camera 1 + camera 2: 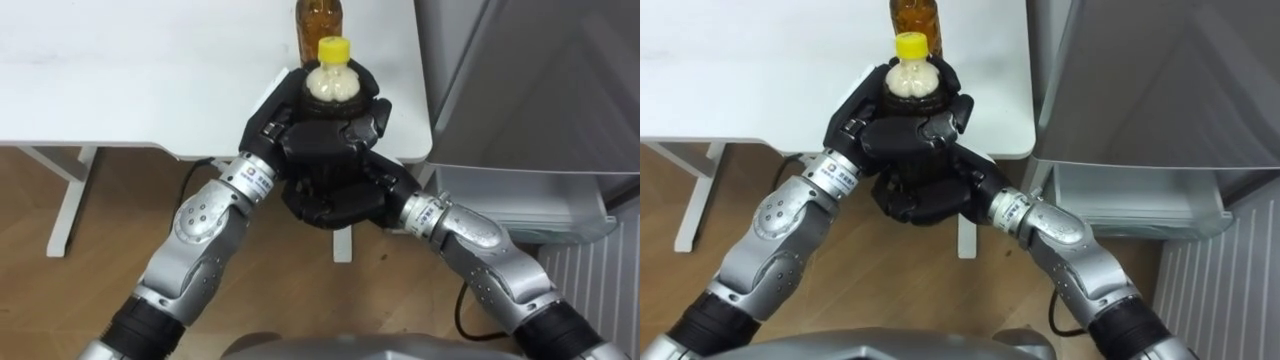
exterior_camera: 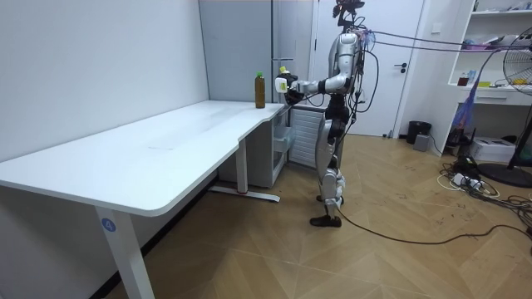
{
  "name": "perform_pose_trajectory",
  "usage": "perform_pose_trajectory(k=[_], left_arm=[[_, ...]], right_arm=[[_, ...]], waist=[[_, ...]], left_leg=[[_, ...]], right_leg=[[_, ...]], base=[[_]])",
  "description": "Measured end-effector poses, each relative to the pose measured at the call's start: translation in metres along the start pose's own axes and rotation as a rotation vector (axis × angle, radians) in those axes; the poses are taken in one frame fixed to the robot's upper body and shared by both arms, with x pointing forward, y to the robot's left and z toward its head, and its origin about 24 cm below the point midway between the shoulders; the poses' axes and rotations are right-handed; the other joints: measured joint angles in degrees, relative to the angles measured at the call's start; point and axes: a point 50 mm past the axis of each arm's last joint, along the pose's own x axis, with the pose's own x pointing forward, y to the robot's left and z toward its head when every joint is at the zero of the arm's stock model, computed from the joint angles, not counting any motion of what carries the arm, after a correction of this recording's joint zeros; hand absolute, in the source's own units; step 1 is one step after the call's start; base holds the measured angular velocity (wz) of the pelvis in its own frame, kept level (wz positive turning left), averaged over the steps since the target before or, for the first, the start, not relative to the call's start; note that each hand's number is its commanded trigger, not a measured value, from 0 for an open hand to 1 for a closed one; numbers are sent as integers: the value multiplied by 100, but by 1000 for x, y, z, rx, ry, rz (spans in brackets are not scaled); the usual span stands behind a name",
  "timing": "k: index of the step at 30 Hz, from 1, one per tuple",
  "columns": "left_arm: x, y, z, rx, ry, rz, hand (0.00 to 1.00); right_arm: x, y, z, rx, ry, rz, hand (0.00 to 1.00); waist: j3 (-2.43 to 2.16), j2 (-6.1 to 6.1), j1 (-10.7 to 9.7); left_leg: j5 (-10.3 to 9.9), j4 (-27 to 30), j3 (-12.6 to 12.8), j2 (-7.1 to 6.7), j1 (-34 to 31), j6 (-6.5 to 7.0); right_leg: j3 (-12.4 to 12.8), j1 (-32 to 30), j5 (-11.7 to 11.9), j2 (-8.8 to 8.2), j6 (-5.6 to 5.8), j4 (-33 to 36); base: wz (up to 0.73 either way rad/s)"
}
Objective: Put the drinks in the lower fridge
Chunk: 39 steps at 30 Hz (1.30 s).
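A bottle of foam-topped dark drink with a yellow cap [image 1: 333, 82] is held upright in front of me, over the near right corner of the white table [image 1: 120, 80]. My left hand [image 1: 272, 128] and right hand [image 1: 338, 200] are both curled round its body, the left higher and the right lower, so just the cap and shoulder stick out. A second bottle of amber drink [image 1: 320, 22] stands on the table just behind it. In the room view I stand at the table's end, holding the dark bottle [image 2: 283, 83] next to the amber bottle [image 2: 260, 90].
The grey fridge [image 1: 530, 80] rises right beside the table's corner on my right, with its pale lower compartment [image 1: 530, 205] below. White table legs [image 1: 65, 205] stand on the wooden floor. In the room view, shelves and a fan stand far off.
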Motion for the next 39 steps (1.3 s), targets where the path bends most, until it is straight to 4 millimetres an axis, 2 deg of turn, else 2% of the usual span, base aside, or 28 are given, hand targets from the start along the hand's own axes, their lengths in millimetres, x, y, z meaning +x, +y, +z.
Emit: perform_pose_trajectory(k=[12,13,23,39], left_arm=[[0,0,0,-18,-1,6,100],[0,0,0,-18,-1,7,0],[1,0,1,-39,-12,14,0],[2,0,1,-54,-15,17,0]], right_arm=[[0,0,1,3,-1,-7,100],[0,0,1,3,-1,-7,100],[1,0,2,0,-6,-9,100],[0,0,2,-4,-7,-16,100]], waist=[[6,-10,-5],[7,-13,-5],[46,-78,9],[46,-79,7]], left_leg=[[0,-11,-2,0,-7,0],[0,-11,-2,0,-7,0],[-2,-17,3,-2,25,-1],[-1,-19,9,-2,40,-1]], right_leg=[[-30,-2,0,-3,0,-8],[-33,-2,0,-4,0,-10],[-34,-1,-14,-5,7,-41],[-28,-1,-18,-6,7,-25]], base=[[0],[0],[0],[0]])
